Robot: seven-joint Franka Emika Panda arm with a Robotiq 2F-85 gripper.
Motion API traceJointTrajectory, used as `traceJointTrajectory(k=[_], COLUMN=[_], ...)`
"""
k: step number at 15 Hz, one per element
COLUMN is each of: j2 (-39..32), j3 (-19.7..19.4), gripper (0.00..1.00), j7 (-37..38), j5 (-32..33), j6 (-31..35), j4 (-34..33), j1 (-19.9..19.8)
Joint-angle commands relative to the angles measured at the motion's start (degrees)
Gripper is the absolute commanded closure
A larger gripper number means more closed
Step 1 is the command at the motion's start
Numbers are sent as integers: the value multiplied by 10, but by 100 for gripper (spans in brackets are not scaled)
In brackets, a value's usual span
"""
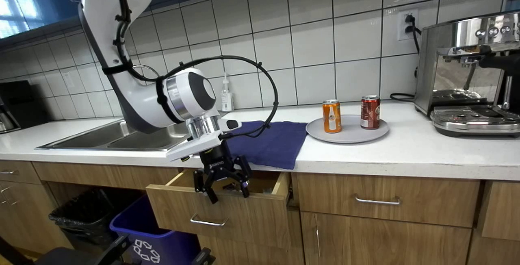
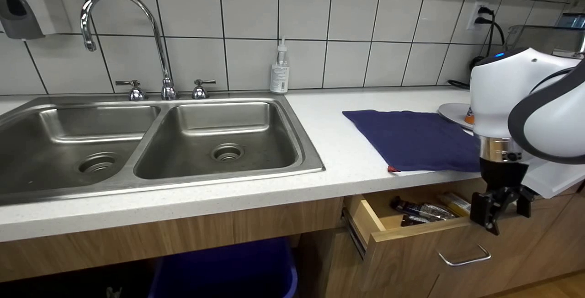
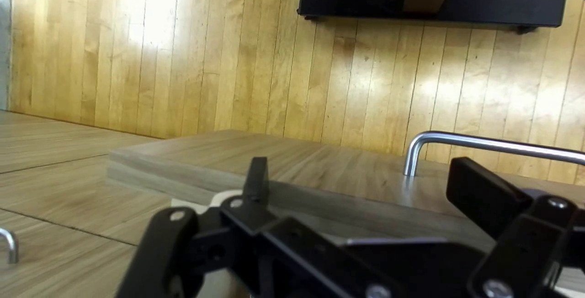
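My black gripper [image 1: 228, 195] hangs fingers-down at the top front edge of a pulled-out wooden drawer [image 1: 170, 206]. Its jaws are spread wide, with nothing gripped between them. In the wrist view, the fingers [image 3: 257, 181] stand apart with the drawer front [image 3: 292, 158] passing behind the gap; whether they touch the wood I cannot tell. A silver bar handle [image 3: 493, 141] juts from the drawer front, near the right-hand finger. Inside the drawer, dark and shiny wrapped items [image 2: 429, 212] lie beside a yellowish packet [image 2: 457, 203]. The arm hides part of the drawer's right side in an exterior view.
A purple cloth [image 1: 276, 145] covers the counter edge above the drawer. Beyond it, a grey plate [image 1: 351, 135] bears an orange can [image 1: 332, 116] and a red can [image 1: 370, 112]. A coffee machine [image 1: 426, 74], a double sink [image 2: 311, 151] and a blue bin [image 1: 174, 242] are also around.
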State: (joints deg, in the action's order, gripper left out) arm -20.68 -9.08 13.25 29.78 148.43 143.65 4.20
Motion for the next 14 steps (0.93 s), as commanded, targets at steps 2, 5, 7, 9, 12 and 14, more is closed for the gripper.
traceJointTrajectory(k=[2,5,7,9,12,14], j2=[-26,-31,-35,-39,-45,-50], j3=[-19,-27,-36,-45,-59,-68], gripper=[0,0,0,0,0,0], j7=[38,49,59,68,81,86], j5=[11,12,15,16,17,15], j6=[37,57,72,85,103,114], j4=[-23,-25,-26,-27,-29,-30], j1=[16,20,26,33,45,52])
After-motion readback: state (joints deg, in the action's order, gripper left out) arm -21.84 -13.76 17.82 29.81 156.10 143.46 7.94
